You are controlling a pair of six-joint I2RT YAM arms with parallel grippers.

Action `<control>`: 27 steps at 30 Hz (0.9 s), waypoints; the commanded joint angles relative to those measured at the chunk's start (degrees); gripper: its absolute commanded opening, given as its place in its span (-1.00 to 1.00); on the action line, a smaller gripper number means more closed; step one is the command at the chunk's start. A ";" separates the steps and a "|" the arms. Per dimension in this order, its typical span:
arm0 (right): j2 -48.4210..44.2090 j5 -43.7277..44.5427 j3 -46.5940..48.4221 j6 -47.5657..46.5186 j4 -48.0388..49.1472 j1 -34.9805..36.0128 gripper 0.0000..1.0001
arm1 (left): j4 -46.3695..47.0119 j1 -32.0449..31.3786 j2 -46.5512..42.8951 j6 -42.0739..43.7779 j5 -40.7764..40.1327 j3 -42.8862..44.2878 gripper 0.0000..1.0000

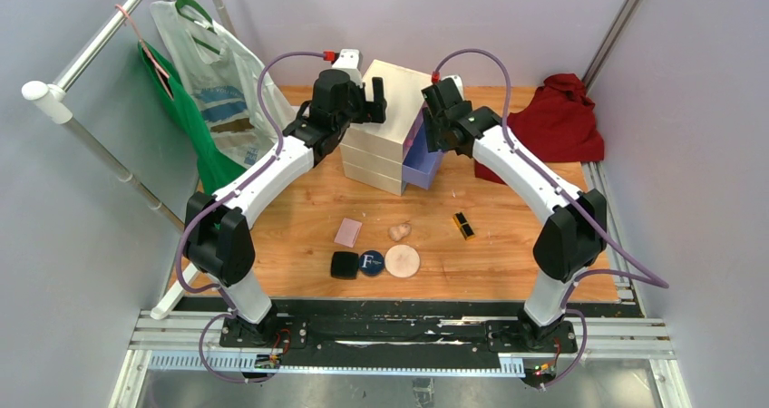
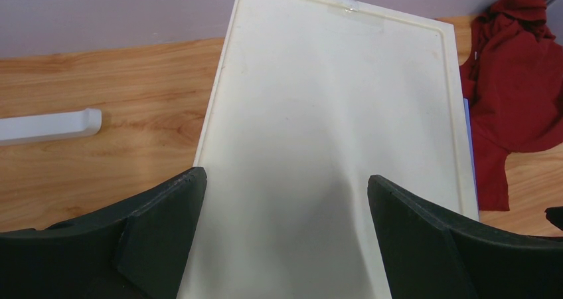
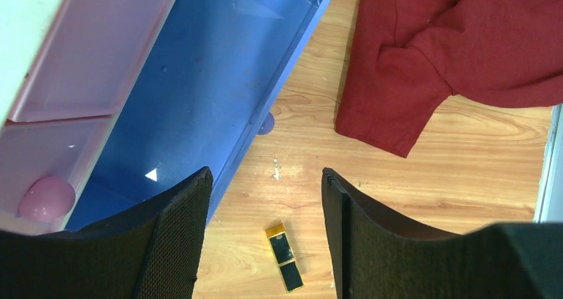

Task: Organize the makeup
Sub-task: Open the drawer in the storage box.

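The makeup lies on the table in front of the cream chest point(image 1: 390, 122): a pink square point(image 1: 348, 232), a black square compact point(image 1: 344, 265), a round navy compact with a white letter point(image 1: 370, 263), a beige round puff point(image 1: 403, 261), a beige sponge point(image 1: 399, 231) and a black-gold lipstick point(image 1: 464, 226). The lipstick also shows in the right wrist view point(image 3: 285, 258). My left gripper point(image 2: 285, 229) is open and empty over the chest's cream top point(image 2: 332, 133). My right gripper point(image 3: 265, 232) is open and empty, above the open blue drawer point(image 3: 199, 93).
A pink drawer point(image 3: 93, 53) sits closed above the blue one. A red cloth point(image 1: 555, 122) lies at the back right. A white and a green bag point(image 1: 204, 82) hang on a rail at the left. A white bar point(image 2: 50, 125) lies left of the chest.
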 commanded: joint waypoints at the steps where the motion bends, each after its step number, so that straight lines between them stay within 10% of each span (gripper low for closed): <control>1: 0.05 0.40 1.37 0.18 0.75 1.00 0.23 | -11.26 0.68 3.73 -1.08 0.37 -2.20 0.96; 27: 7.88 14.72 4.92 1.68 -8.02 0.46 0.32 | -11.37 1.01 4.08 -1.15 0.24 -2.49 0.96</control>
